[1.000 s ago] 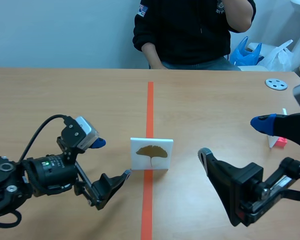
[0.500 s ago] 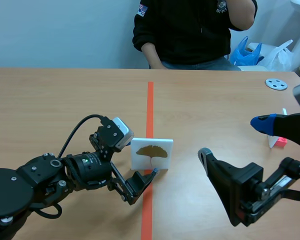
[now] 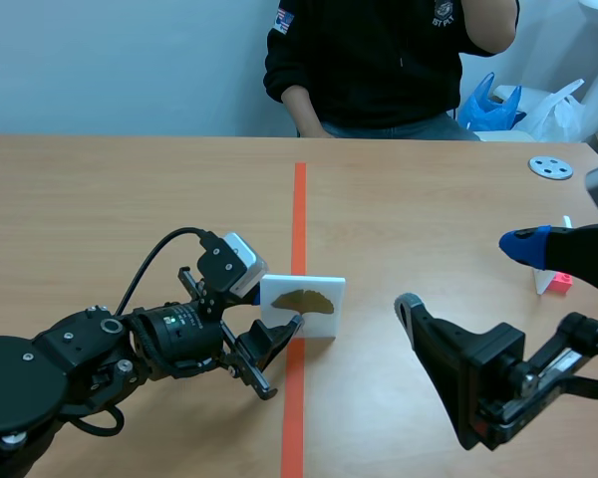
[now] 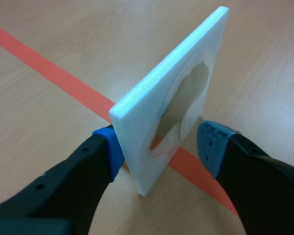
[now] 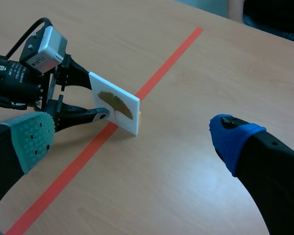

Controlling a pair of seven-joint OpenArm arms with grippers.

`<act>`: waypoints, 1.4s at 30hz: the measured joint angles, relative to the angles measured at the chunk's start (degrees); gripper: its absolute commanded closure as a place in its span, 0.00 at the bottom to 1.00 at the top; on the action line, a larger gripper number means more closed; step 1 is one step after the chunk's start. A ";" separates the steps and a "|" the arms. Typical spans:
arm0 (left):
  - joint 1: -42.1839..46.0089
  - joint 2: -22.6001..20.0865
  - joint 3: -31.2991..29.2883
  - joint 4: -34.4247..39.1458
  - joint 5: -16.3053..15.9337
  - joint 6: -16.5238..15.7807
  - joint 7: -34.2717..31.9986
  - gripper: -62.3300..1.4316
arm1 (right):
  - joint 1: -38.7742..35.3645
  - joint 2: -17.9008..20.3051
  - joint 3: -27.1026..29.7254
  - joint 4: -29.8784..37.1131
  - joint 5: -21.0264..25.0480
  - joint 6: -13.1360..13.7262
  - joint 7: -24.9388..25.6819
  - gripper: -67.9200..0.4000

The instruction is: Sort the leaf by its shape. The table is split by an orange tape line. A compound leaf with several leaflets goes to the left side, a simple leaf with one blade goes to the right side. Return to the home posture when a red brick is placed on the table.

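I have the left gripper (image 4: 159, 149) straddling the white foam card (image 4: 154, 90), which stands upright on the orange tape line (image 3: 299, 199); its fingers are apart, one pad against the card's back, the other just clear of the ginkgo leaf (image 4: 193, 85), so nothing is clamped yet; one blade, so I judge it goes right; the table (image 3: 429, 199) offers room there, short of my right gripper (image 5: 131, 138), which hovers spread wide.

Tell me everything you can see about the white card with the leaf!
The white card is a thick square board, foam-like, standing upright on its lower edge on the orange tape line. Its face shows one brown-gold fan-shaped leaf with a thin stem. The left gripper straddles it, fingers open: one pad near its back, the other apart from its face.
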 measured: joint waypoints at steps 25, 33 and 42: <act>0.63 -1.38 -0.02 2.78 -7.80 -6.40 2.36 0.89 | 0.00 0.00 0.00 0.00 0.00 0.00 0.00 0.00; 8.37 -10.01 -8.66 18.32 -19.89 -8.07 10.21 0.89 | 0.00 0.00 0.00 0.00 0.00 0.00 0.00 0.00; 19.71 -13.40 -26.73 30.12 -25.27 -7.93 15.10 0.89 | 0.00 0.00 0.00 0.00 0.00 0.00 0.00 0.00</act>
